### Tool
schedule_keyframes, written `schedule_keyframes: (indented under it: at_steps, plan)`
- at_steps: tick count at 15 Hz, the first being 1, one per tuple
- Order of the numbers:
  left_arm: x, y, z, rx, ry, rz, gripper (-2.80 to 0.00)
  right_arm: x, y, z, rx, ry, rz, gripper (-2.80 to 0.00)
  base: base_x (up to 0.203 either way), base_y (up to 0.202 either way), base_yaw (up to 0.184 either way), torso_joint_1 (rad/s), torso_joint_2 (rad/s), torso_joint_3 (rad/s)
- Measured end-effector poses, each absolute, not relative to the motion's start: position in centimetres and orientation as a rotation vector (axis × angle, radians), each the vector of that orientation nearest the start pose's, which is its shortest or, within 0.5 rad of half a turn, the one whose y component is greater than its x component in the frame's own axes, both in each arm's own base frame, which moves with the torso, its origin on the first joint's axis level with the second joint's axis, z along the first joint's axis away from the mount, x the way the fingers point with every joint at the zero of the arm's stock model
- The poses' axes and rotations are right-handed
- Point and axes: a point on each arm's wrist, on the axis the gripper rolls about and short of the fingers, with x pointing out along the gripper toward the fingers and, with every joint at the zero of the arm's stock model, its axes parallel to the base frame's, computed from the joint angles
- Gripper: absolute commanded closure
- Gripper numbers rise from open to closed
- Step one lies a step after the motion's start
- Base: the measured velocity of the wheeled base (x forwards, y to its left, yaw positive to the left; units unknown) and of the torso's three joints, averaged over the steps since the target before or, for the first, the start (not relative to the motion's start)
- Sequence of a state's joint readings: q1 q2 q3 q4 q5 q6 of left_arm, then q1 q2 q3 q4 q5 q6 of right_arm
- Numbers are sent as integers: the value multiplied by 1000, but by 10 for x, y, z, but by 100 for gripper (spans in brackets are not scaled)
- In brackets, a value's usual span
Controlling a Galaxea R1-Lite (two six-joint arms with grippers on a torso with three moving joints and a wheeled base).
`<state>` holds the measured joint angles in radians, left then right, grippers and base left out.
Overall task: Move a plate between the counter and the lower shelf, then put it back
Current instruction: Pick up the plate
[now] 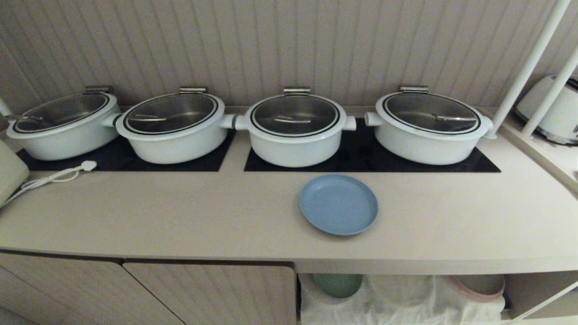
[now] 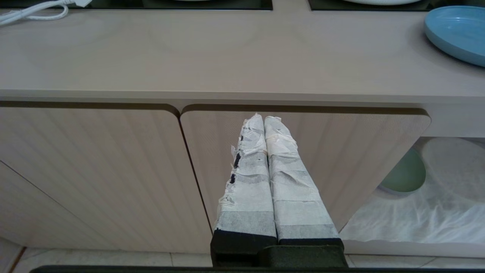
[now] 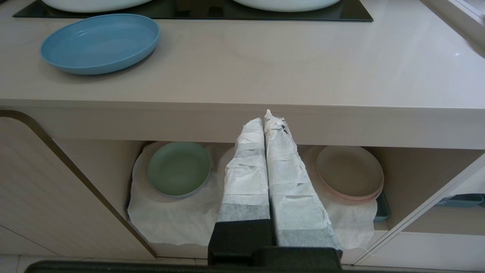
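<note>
The light-blue plate (image 1: 339, 204) lies flat on the beige counter (image 1: 180, 216), just in front of the black hob panels; it also shows as the plate (image 3: 100, 42) and the plate (image 2: 456, 32). Under the counter's right part opens the lower shelf (image 3: 174, 223), lined with a rumpled white cloth. My left gripper (image 2: 263, 118) hangs shut in front of a ribbed cabinet door, holding nothing. My right gripper (image 3: 264, 117) is shut and empty too, below the counter's front edge and before the shelf. Neither arm appears in the head view.
Several white lidded pots (image 1: 295, 128) stand on the hobs behind the plate. A green plate (image 3: 179, 169) and a beige pink-edged plate (image 3: 349, 172) rest on the shelf cloth. A white cable (image 1: 54, 176) lies at the counter's left; a white appliance (image 1: 551, 110) sits on the raised right ledge.
</note>
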<state>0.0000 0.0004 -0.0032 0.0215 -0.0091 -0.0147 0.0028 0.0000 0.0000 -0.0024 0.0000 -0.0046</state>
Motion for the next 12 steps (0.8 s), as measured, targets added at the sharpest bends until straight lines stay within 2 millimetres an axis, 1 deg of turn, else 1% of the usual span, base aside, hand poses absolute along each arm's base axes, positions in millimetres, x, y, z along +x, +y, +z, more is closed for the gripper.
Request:
schedule_keyframes:
  at_steps: [12]
  plan:
    - [-23,0,74,-13,18,-9,0,-23,0,76,-5,-4,3,0,0,0,0,0,0,0]
